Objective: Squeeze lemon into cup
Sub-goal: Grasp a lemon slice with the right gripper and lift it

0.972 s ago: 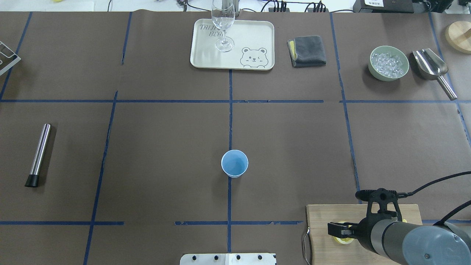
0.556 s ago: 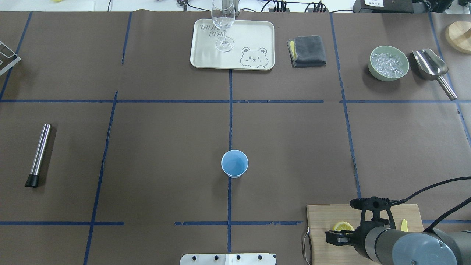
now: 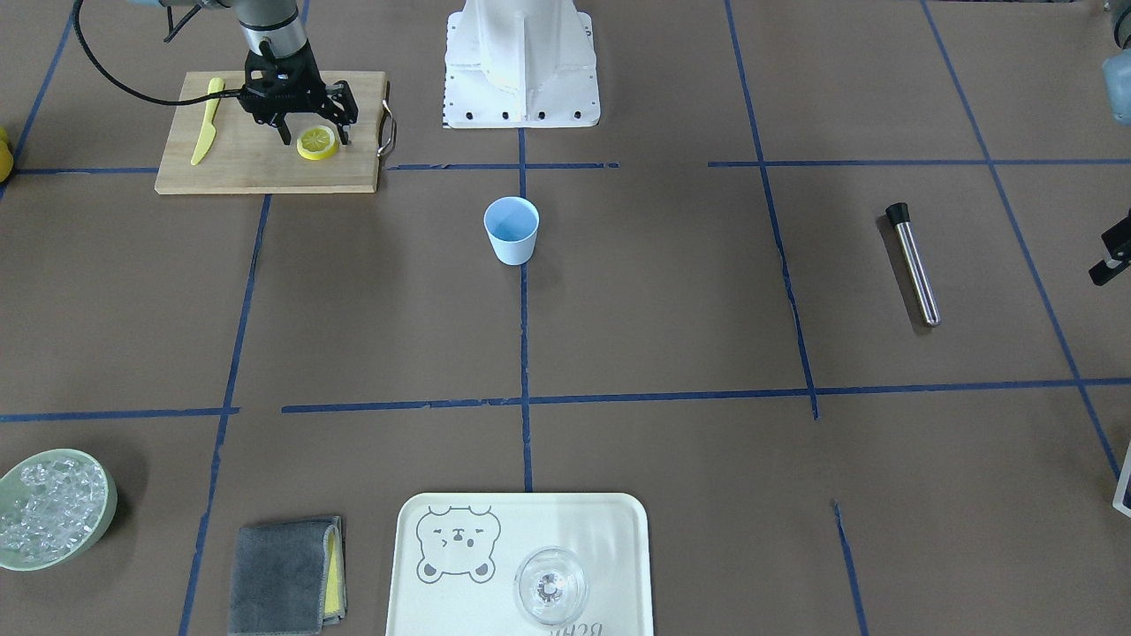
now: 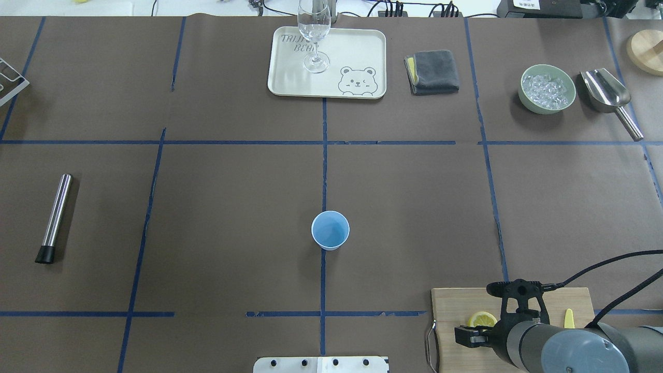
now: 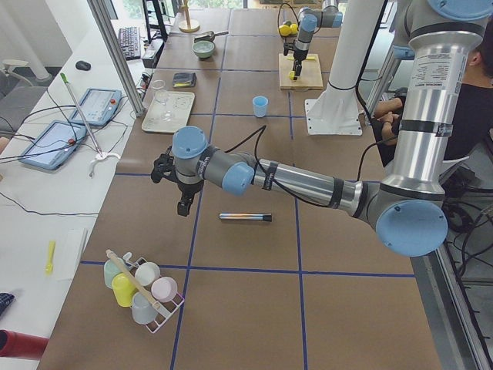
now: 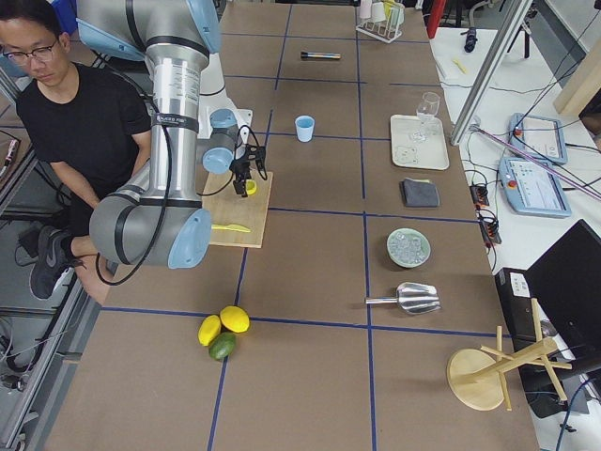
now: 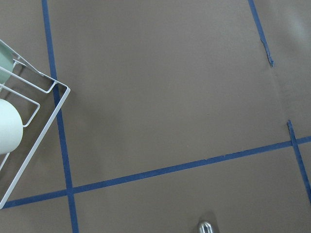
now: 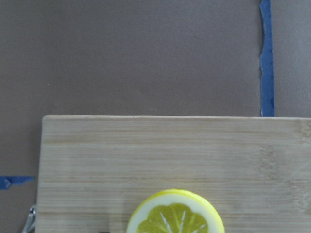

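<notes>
A round lemon slice (image 3: 318, 142) lies on the wooden cutting board (image 3: 256, 172). It also shows in the overhead view (image 4: 482, 319) and at the bottom of the right wrist view (image 8: 175, 216). My right gripper (image 3: 315, 134) is open just above it, one finger on each side of the slice. The light-blue cup (image 3: 512, 230) stands upright in the table's middle (image 4: 330, 230), well away from the board. My left gripper (image 5: 182, 193) hangs over the table's left end; it is wide open.
A yellow plastic knife (image 3: 206, 132) lies on the board. A steel rod (image 4: 55, 217) lies at the left. At the far side are a tray (image 4: 352, 52) with a clear glass (image 4: 314, 36), a grey cloth (image 4: 432, 71), an ice bowl (image 4: 547, 88) and a scoop (image 4: 608, 96).
My right arm has come down toward the lemon slice. The cup has not moved.
</notes>
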### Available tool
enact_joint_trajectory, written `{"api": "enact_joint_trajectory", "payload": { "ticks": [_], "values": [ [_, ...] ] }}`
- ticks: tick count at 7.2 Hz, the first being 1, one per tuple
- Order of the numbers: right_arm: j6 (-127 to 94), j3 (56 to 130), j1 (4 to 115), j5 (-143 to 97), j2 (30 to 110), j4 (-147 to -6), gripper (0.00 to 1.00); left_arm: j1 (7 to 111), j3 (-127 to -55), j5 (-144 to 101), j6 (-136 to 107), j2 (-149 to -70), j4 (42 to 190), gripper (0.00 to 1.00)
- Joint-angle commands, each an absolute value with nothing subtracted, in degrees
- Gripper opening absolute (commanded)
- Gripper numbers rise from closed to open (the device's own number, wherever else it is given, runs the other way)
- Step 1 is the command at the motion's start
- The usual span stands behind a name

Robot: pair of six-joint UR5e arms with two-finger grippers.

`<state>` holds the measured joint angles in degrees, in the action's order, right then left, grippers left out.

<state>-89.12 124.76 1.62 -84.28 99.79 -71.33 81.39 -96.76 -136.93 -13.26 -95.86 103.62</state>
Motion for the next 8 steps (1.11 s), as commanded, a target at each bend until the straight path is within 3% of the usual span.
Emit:
{"api": "enact_joint_trajectory", "payload": {
  "ticks": [1, 2, 5, 8],
  "values": [
    [-89.1, 125.9, 1.9, -84.5, 99.8, -71.5, 0.73, 81.4, -96.2, -136.9, -13.2, -95.9, 103.6, 1.0],
    [-89.1, 126.0, 2.0, -84.5, 99.8, -71.5, 0.61, 81.4, -96.0, -136.9, -13.1, -95.9, 103.6, 1.0],
    [-89.1, 125.9, 2.1, -84.5, 99.9, -71.5, 0.63, 81.4, -96.1, -136.9, -13.2, -95.9, 103.7, 1.0],
    [-89.1, 127.8, 2.4, -84.6, 100.4, -71.5, 0.48, 81.4, -96.2, -136.9, -13.3, -95.9, 103.7, 1.0]
  ]
}}
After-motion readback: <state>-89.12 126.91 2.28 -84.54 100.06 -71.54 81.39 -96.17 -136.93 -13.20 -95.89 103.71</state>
